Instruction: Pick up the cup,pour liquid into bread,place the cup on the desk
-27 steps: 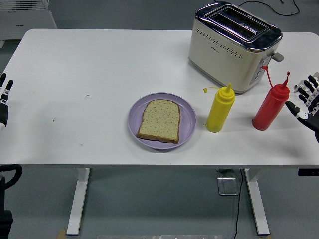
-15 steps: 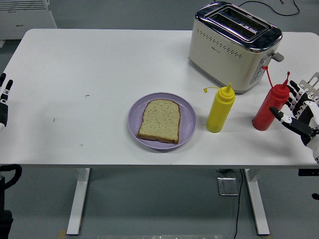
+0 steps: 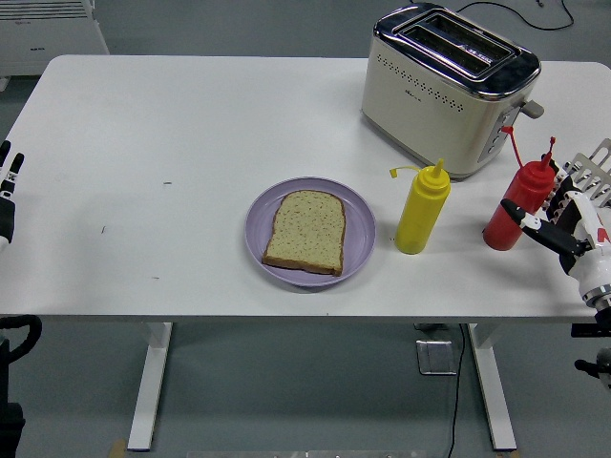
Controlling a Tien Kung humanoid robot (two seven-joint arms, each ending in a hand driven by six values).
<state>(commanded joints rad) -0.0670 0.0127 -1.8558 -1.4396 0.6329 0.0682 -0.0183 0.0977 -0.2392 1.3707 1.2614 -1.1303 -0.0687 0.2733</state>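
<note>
A slice of bread [image 3: 305,231] lies on a purple plate [image 3: 260,240] near the table's front middle. To its right stands a yellow squeeze bottle [image 3: 422,209], and further right a red squeeze bottle [image 3: 518,204], both upright with caps hanging off. My right hand [image 3: 558,212] reaches in from the right edge with its fingers spread; the thumb lies in front of the red bottle's lower body and the other fingers sit behind its right side, not closed on it. My left hand [image 3: 8,191] rests at the left edge.
A cream and chrome toaster [image 3: 447,86] stands at the back right, just behind the two bottles. The table's near edge runs close below the plate. A white cabinet [image 3: 48,33] stands beyond the far left corner.
My right hand has moved left toward the red bottle, going from beside it to having its thumb in front of the bottle. The left hand has stayed still.
</note>
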